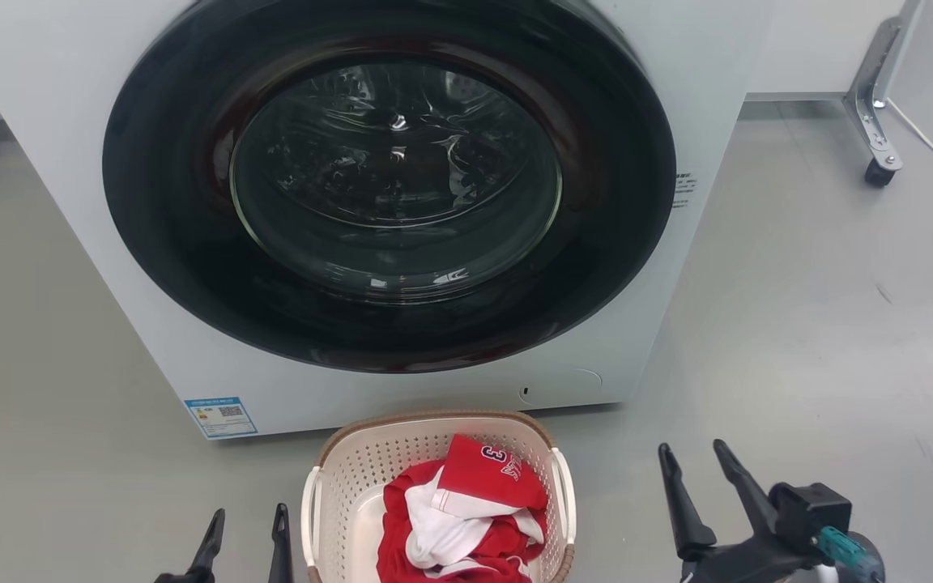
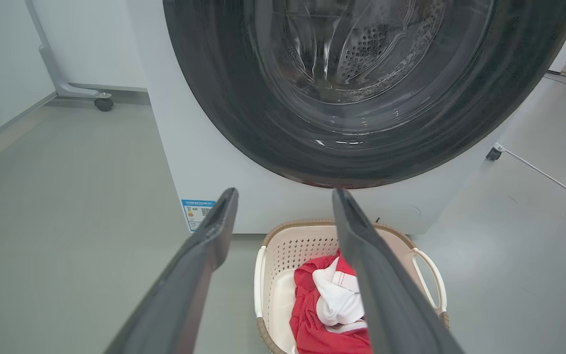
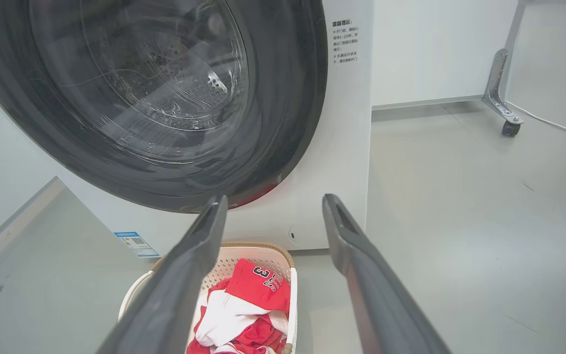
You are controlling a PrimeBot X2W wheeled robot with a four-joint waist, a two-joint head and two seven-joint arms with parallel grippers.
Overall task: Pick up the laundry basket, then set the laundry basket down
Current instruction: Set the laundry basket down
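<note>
1. Spotted the laundry basket (image 1: 369, 465) at 6 o'clock in the head view, resting on the floor (image 1: 798, 324), right at the foot of the washer (image 1: 389, 186), with the washer toward 12 o'clock from it.
2. Judged as not yet picked up: sitting flat, no contact at either handle, nothing hooked under the brown rim. Pick-up and set-down both left to do, so task at its very start.
3. Marked the left gripper (image 1: 249, 517) at 7 o'clock, just beside the left handle (image 1: 309, 510) but apart from it; fingers parted, holding nothing.
4. Marked the right gripper (image 1: 692, 452) at 5 o'clock, farther off from the right handle (image 1: 568, 498); fingers spread in a V, holding nothing.
5. Checked both wrist views: clear gap between each pair of fingers, with washer front and basket beyond, nothing clamped.
6. Counted: one laundry basket, two white loop handles, one washer, two grippers, two fingers each.
7. Counted inside the basket: one heap of red and white garments (image 1: 475, 506), a "3" printed on the top piece; cannot tell the number of pieces.
8. Guessing next: closing in on both handles from 9 and 3 o'clock of the basket before any lift.
</note>
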